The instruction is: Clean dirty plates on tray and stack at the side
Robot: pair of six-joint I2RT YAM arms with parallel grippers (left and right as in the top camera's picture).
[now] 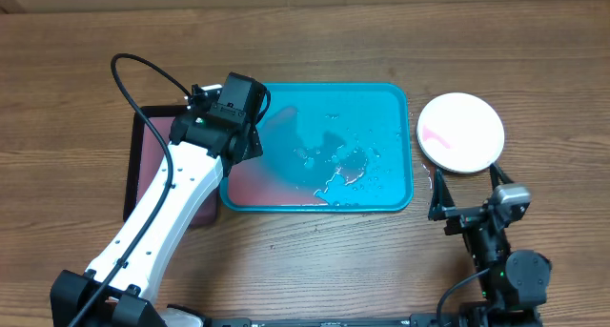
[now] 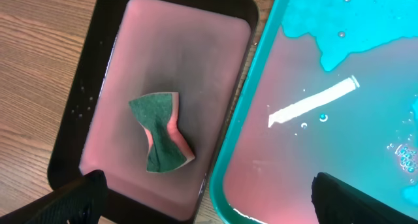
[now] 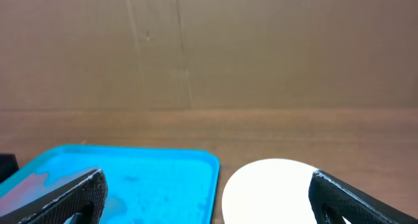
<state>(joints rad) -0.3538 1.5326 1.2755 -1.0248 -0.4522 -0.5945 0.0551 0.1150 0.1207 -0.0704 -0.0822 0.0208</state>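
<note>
The turquoise tray [image 1: 381,103] is lying in the middle of the overhead frame with no plate on it, only beads of water [image 1: 343,160] and a pinkish film pooling toward its lower left corner. A white plate [image 1: 461,133] is sitting on the table [image 1: 305,31] just beside the tray's right rim, in the upper right of the frame, and it is showing a faint pink smear [image 1: 437,136]. Whether other plates are lying under it I cannot tell.

The left tool [image 2: 209,191] is hovering over the seam between the turquoise tray and the smaller black-rimmed tray [image 2: 85,87] at the left, its fingers spread wide apart and holding nothing. The sponge [image 2: 162,131] is lying loose in the pinkish water of that small tray, left of centre in the left wrist view. The right tool [image 3: 208,188] is moving at the lower right of the overhead frame, fingers likewise wide apart and empty, facing the white plate.

By my judgement the washing and stacking is nearing its end, yet the smear suggests the top plate is needing another wipe. That would be calling for the left tool to drop onto the sponge and close on it while the plate comes back over the tray. The tray's raised rim is standing between sponge and plate, and the left arm's cable [image 1: 143,89] is looping above the small tray.
</note>
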